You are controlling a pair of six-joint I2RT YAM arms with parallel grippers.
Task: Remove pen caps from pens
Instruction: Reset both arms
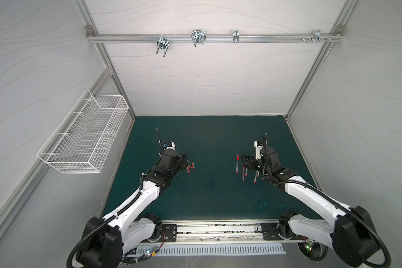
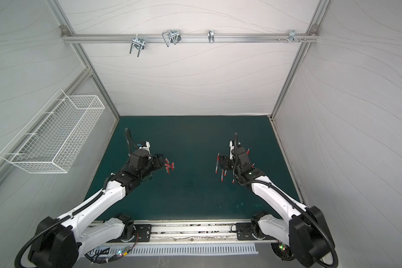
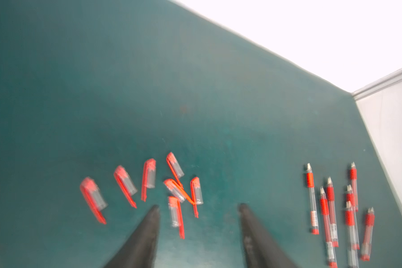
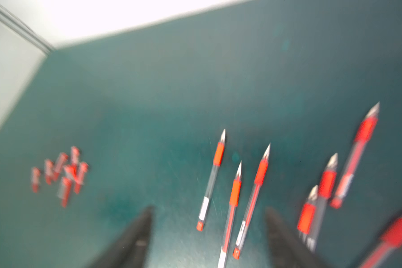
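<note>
All the pen caps (image 3: 149, 176) are lying off the pens (image 4: 234, 192), in two groups.
Seven short red caps with clips are clustering loosely on the tabletop (image 3: 195, 92), some touching; seven clear-barrelled, red-banded pens are lying roughly parallel, well apart from them.

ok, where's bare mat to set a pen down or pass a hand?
Free: the mat strip between the pen caps and the pens; the far half up to the back wall; the near strip by the base rail. Crowded: caps by the left claw, pens around the right claw.
</note>
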